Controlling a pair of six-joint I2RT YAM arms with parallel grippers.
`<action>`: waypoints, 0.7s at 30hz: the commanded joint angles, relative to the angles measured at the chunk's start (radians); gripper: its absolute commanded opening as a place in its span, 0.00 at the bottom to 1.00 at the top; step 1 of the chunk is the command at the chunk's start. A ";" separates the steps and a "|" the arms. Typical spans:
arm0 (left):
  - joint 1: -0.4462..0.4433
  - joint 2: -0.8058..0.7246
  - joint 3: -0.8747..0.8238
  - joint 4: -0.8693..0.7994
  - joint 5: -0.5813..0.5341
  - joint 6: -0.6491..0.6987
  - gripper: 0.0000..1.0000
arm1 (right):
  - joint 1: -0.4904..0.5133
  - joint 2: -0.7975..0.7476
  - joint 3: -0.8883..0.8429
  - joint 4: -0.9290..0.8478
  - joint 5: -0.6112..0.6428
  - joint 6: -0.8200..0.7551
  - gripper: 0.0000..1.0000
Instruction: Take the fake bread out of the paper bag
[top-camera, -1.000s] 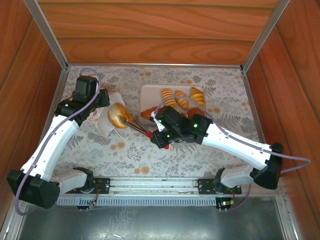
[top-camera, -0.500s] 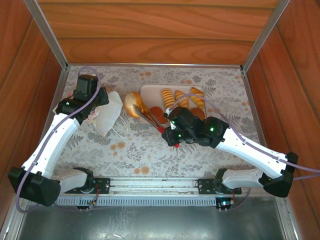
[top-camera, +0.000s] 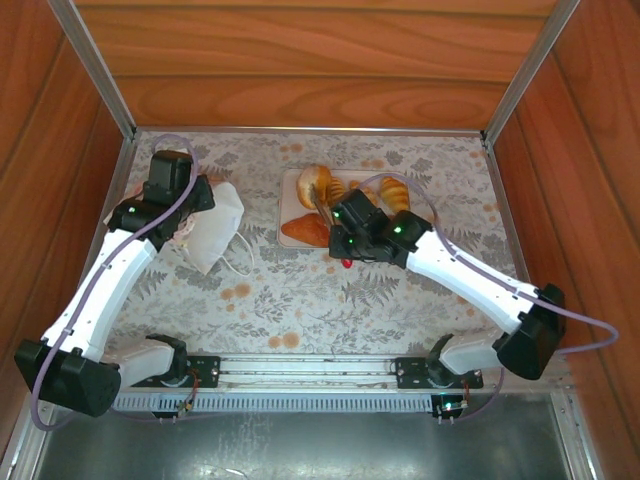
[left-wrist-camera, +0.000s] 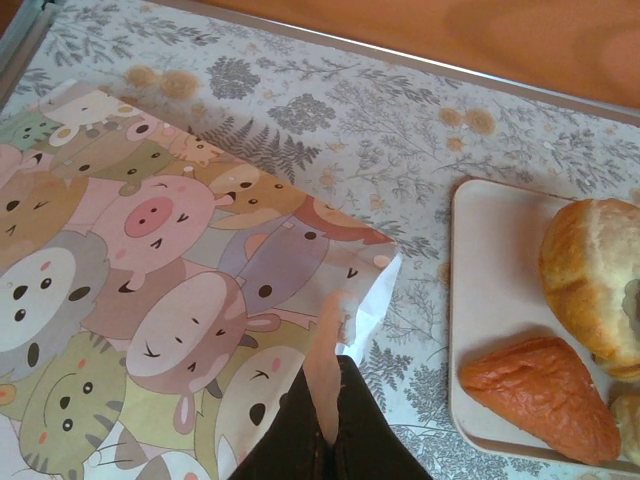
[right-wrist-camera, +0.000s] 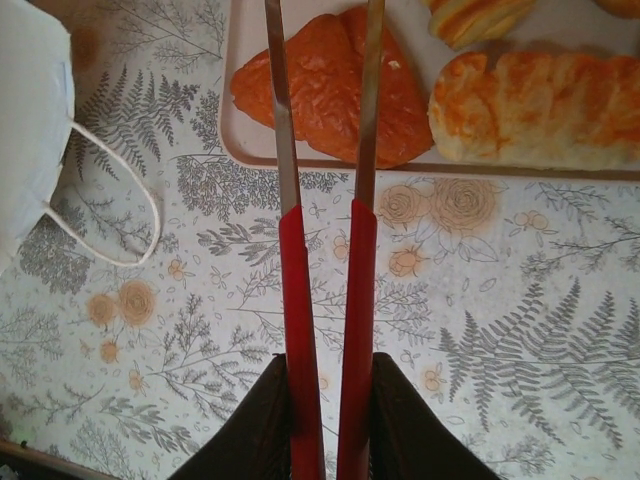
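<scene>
Your left gripper (left-wrist-camera: 334, 385) is clamped on the paper bag (left-wrist-camera: 150, 290) edge (cartoon-animal print up). On the right, tray (left-wrist-camera: 490, 270) with 1 round roll (left-wrist-camera: 590, 280), 1 orange wedge (left-wrist-camera: 540, 395).

Top cam overhead from behind; wrist cams close, both share tray (left-wrist-camera: 490, 260)

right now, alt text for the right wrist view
The right gripper holds red-handled tongs reaching over an orange pastry on a beige tray. A striped loaf lies beside it; a paper bag lies at the left edge.
</scene>
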 joint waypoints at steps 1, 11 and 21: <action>0.009 -0.021 -0.015 -0.005 0.000 0.036 0.00 | -0.003 0.032 0.055 0.085 0.003 0.042 0.14; 0.012 -0.043 -0.041 -0.002 0.006 0.064 0.00 | -0.003 0.109 0.067 0.162 -0.020 0.090 0.14; 0.014 -0.047 -0.054 0.000 0.006 0.072 0.00 | -0.003 0.178 0.072 0.191 -0.064 0.155 0.17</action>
